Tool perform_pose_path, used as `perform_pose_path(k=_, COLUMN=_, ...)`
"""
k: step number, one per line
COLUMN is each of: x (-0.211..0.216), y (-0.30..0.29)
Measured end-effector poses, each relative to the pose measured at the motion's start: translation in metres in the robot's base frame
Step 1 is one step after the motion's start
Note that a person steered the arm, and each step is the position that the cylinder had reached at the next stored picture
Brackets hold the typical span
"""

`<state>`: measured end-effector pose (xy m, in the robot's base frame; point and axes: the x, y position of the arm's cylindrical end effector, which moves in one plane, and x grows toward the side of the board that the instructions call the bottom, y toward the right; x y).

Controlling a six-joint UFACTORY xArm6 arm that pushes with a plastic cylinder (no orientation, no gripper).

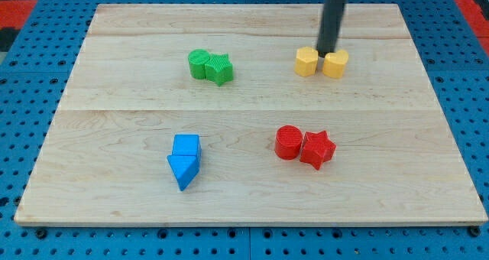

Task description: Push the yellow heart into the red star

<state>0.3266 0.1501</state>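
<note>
The yellow heart (335, 63) lies at the view's upper right, close to a second yellow block (306, 62) on its left, which looks like a hexagon. The red star (317, 149) lies below them, right of centre, touching a red round block (289, 142) on its left. My tip (327, 52) stands just above the gap between the two yellow blocks, at or very near their top edges. The dark rod rises from it out of the view's top.
A green round block (199, 63) and a green star (219, 69) touch at the upper left of centre. A blue cube (186, 145) and a blue triangle (183, 170) touch at the lower left. The wooden board (114, 214) lies on a blue pegboard.
</note>
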Motion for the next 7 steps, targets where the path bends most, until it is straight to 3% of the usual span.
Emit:
perform_pose_path(k=2, x=0.056, y=0.028)
perform_pose_path(k=3, x=0.063, y=0.007)
perform_pose_path(k=4, x=0.04, y=-0.001)
perform_pose_path(k=6, x=0.149, y=0.022)
perform_pose_path(k=7, x=0.129, y=0.015)
